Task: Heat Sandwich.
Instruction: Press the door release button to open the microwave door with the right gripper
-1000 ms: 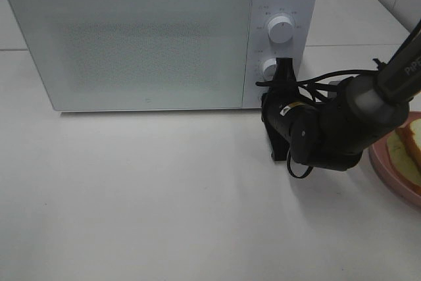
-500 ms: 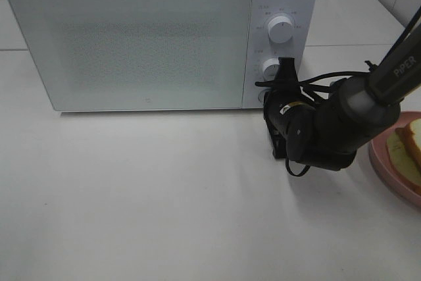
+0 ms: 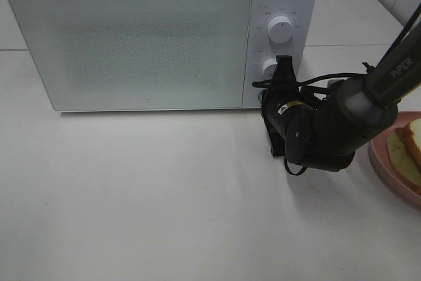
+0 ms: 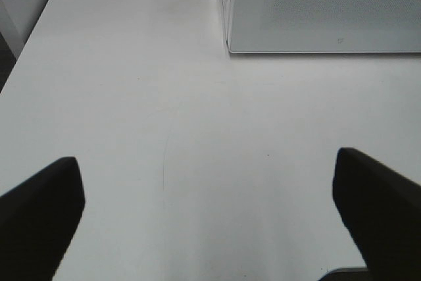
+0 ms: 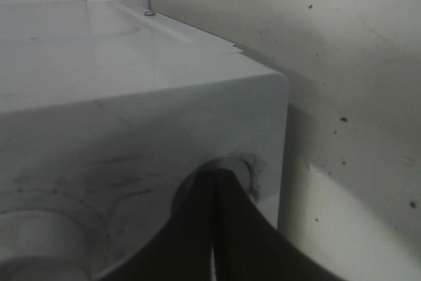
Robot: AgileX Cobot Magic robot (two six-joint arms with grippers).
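sandwich point(image 3: 409, 147) half cut off right of our right gripper point(image 5: 212, 177), pinched shut, empty, against glossy white microwave point(image 3: 131, 44); our left gripper point(image 4: 204, 159) gapes empty.

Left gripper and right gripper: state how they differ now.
The left gripper is open; the right gripper is shut. The left gripper is over the table; the right gripper's tips are at the control panel of the microwave. Both hold nothing.
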